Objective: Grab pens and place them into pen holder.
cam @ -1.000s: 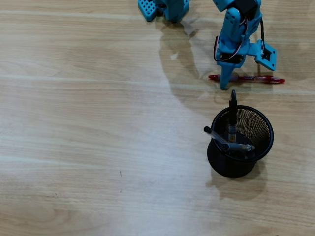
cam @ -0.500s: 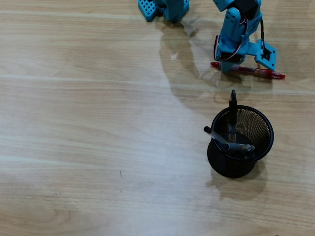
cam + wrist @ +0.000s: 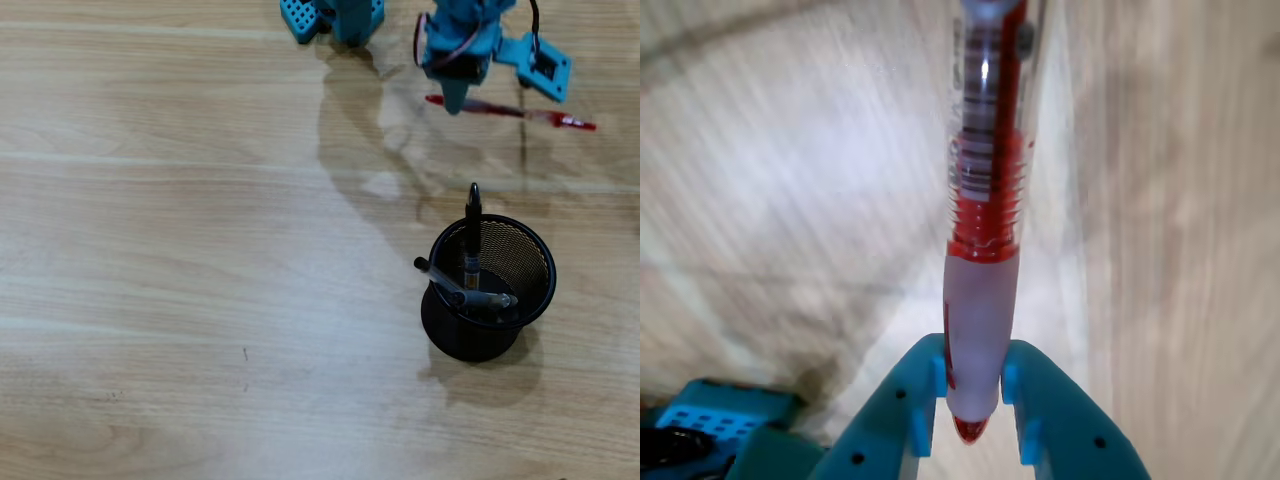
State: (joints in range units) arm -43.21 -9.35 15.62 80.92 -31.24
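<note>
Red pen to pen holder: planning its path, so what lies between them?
Overhead view: only bare wood between the red pen and pen holder.

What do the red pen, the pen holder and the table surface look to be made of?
Red pen: likely plastic, with a translucent glossy barrel whose inner parts show through and a frosted grip. Pen holder: probably metal, a see-through black wire mesh with a solid matte rim. Table: pale wood or wood-look laminate, with visible grain lines and a soft sheen.

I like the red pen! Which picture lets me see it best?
The wrist view: the red pen fills the picture, pinched between the blue gripper fingers near its tip. In the overhead view the red pen is a small thin line, partly hidden under the arm.
</note>
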